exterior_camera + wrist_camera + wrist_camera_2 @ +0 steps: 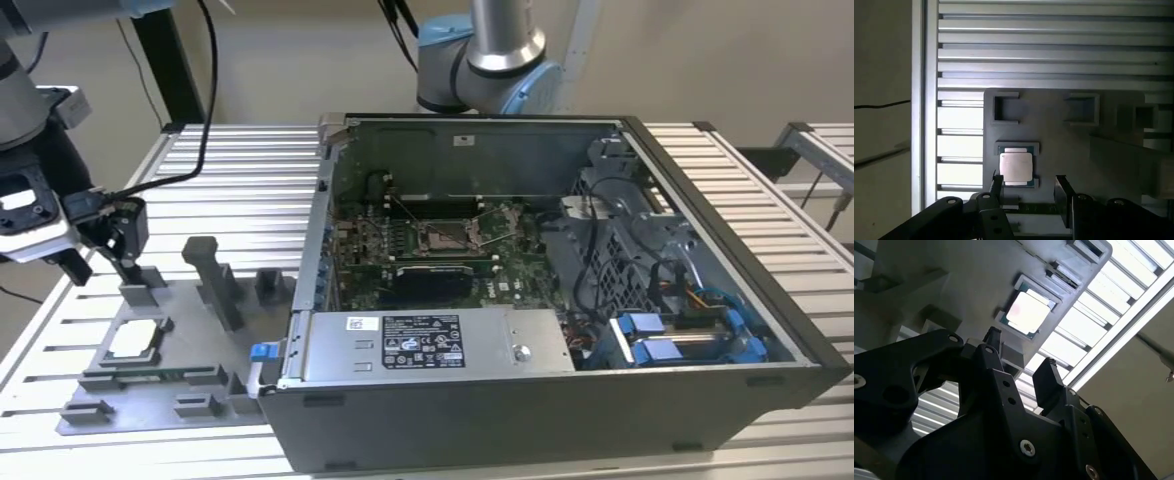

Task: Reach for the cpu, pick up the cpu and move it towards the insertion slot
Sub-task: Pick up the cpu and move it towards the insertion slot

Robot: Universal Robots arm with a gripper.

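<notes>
Exterior view: the gripper (100,268) hangs over the grey fixture plate (200,350), which lies on the slatted table (240,170) at about 9 o'clock from the open computer case (534,420), on the exterior view's left.
Tool state: the two black fingers (996,181) stand apart with nothing between them, as both wrist views show; the gap is bare in the first wrist view and in the second wrist view, where the gripper (1021,352) is seen from behind.
Cpu: the cpu (134,340) lies flat in its square seat on the fixture plate, silvery top up, at roughly 5 o'clock from the gripper in the exterior view and apart from it.
Cpu from the wrist: in the first wrist view the cpu (1015,166) lies just beyond the fingertips of the gripper (1028,179), nearer one finger than the other; in the second wrist view the cpu (1028,312) also lies past the tips, untouched.
Insertion slot: the insertion slot (447,237) sits on the green board inside the case, at about 3 o'clock from the gripper and well apart from it, its dark centre uncovered.
Nearby: an upright grey post (214,280) stands on the plate at 3 o'clock from the gripper; the labelled metal box (427,345) sits at 6 o'clock from the slot.
</notes>
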